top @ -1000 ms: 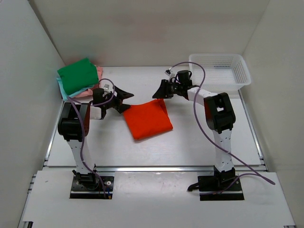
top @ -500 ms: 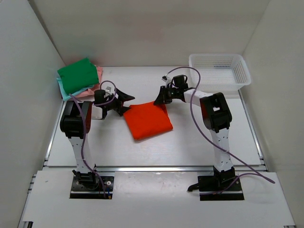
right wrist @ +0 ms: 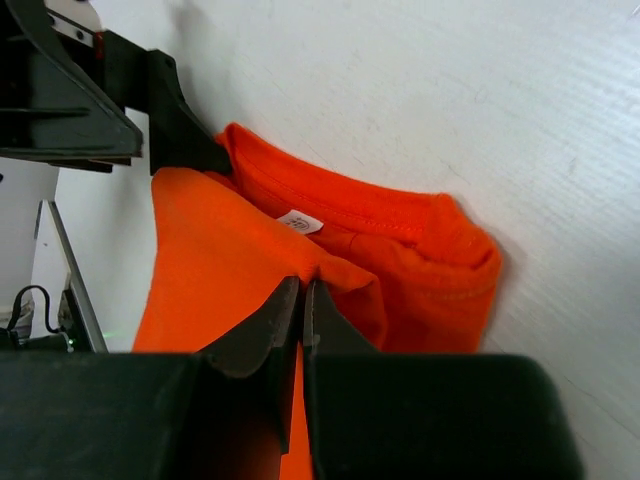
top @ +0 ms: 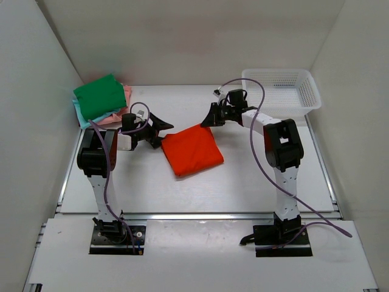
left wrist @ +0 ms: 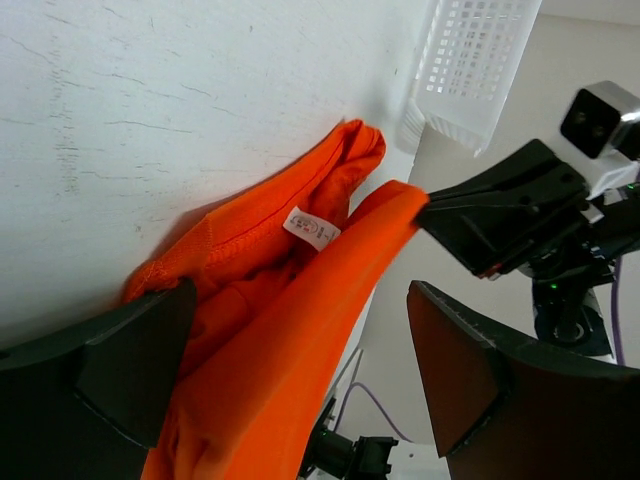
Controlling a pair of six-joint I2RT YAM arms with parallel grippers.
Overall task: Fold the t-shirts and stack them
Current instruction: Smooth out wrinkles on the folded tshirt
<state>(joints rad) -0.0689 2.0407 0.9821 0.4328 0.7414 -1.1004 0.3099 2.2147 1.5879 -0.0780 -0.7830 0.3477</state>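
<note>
Your right gripper [right wrist: 303, 290] is clamped on a fold of the orange t-shirt [top: 191, 152]; your left gripper [left wrist: 300, 300], fingers apart, straddles its left corner.

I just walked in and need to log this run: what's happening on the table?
The right gripper is shut on a far corner of the folded orange t-shirt mid-table. The left gripper sits open at its opposite corner. A folded green t-shirt lies on others at the far left.
</note>
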